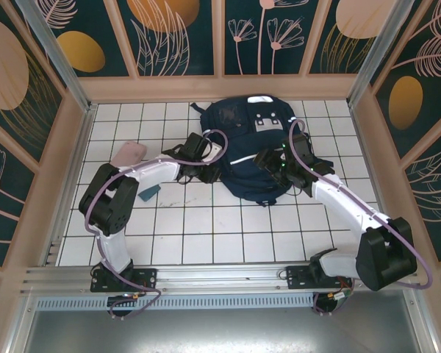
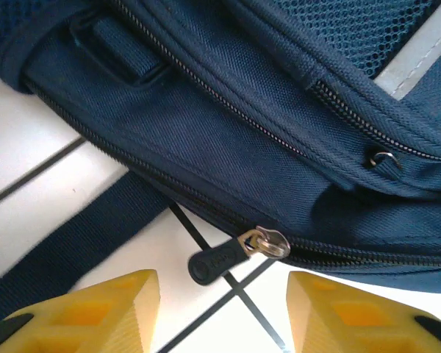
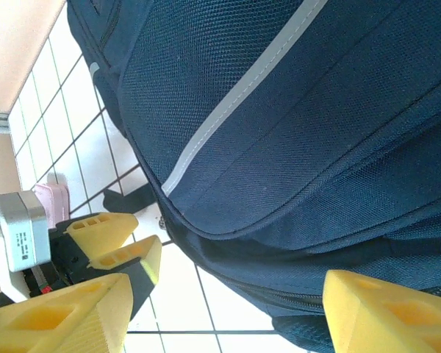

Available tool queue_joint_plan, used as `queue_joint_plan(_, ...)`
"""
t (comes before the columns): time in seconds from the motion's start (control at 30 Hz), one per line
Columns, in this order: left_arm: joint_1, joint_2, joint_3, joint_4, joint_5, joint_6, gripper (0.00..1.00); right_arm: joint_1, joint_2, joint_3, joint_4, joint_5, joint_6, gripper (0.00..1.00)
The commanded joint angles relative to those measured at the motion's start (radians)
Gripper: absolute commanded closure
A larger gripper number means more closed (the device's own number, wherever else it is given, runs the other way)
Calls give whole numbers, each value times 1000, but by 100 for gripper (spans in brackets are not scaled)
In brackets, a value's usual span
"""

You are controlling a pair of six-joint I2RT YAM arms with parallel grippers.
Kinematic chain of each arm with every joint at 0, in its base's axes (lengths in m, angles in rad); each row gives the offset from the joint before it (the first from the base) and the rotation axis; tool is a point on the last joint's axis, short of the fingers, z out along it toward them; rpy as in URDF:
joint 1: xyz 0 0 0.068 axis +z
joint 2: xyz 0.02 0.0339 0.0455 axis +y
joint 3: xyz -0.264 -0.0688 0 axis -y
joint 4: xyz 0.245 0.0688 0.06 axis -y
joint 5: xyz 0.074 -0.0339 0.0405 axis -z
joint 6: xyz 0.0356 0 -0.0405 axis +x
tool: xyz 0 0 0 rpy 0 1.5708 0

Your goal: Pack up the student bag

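The student bag (image 1: 242, 140) lies flat in the middle of the white tiled floor, navy with a white stripe. My left gripper (image 1: 208, 170) is at its left lower edge and stands open. In the left wrist view the bag (image 2: 228, 125) crosses the top, and a black zipper pull (image 2: 214, 261) on a silver slider hangs just ahead of the gap of the left gripper (image 2: 224, 312), untouched. My right gripper (image 1: 272, 165) is over the bag's lower right part. The right gripper (image 3: 228, 316) is open above the bag without pinching it.
A pink pouch (image 1: 127, 153) lies left of the bag, and a small teal item (image 1: 148, 193) rests beside the left arm. A dark strap (image 2: 66, 250) trails over the tiles. Wooden walls enclose the floor on three sides. The left gripper's yellow fingers (image 3: 103, 226) appear beside the bag.
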Motion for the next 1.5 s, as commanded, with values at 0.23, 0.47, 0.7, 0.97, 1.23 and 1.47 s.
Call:
queue_joint_plan(0.23,7,76,77,-137,68,216,44,4,37,20,29,-4,56,31)
queue_joint_plan(0.47,6,123,116,-85,9,226,49,2,65,31,31,2,62,31)
queue_joint_plan(0.7,6,118,123,-41,-9,246,73,0,105,41,58,23,82,32)
queue_joint_plan(0.97,7,59,76,-52,47,234,96,-2,194,59,118,45,94,35)
queue_joint_plan(1.23,7,-53,-21,-48,116,152,100,4,268,80,187,48,102,37)
queue_joint_plan(1.47,2,-145,-133,58,309,43,100,29,310,96,244,91,157,41)
